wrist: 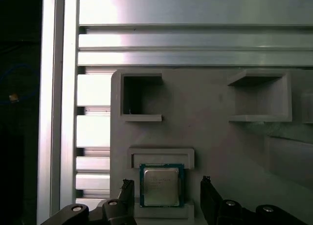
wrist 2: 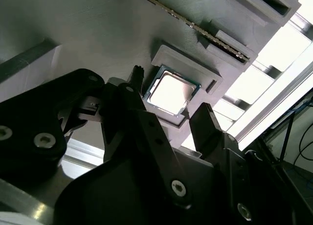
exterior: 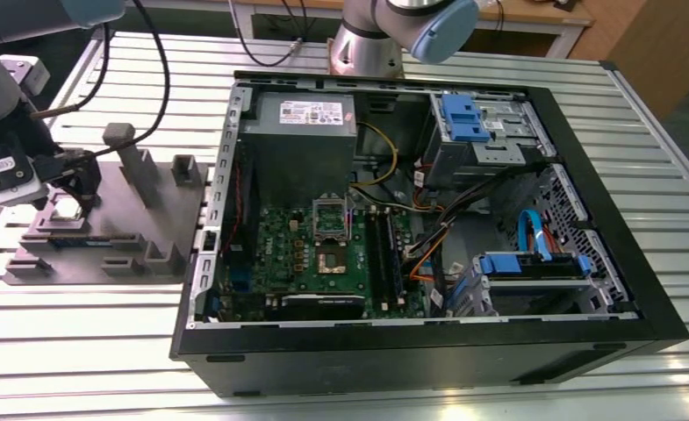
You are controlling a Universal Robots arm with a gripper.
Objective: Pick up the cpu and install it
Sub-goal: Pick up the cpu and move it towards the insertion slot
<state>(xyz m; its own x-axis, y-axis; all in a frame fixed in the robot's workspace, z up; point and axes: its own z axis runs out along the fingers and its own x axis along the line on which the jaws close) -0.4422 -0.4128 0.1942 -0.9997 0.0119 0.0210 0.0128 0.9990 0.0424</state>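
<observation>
The cpu point(exterior: 69, 211) is a small square chip with a silver top, lying flat in a raised nest on the grey fixture plate point(exterior: 122, 219) at the exterior view's left. My gripper point(exterior: 66, 203) hangs just above it. Both wrist views show the cpu point(wrist 2: 171, 92) point(wrist: 160, 186) between my two black fingers point(wrist 2: 208, 122) point(wrist: 126, 191), one on each side with a gap to the chip. The gripper point(wrist 2: 171, 90) point(wrist: 166, 182) is open. The green motherboard's socket point(exterior: 326, 241) lies inside the open computer case point(exterior: 625, 263).
The fixture plate carries upright grey posts point(exterior: 122, 145) and a memory stick point(exterior: 75, 239) in a slot next to the cpu nest. The case holds a grey power supply point(exterior: 306, 114), cables and blue drive brackets point(exterior: 532, 263). Another arm's base point(exterior: 368, 44) stands behind the case.
</observation>
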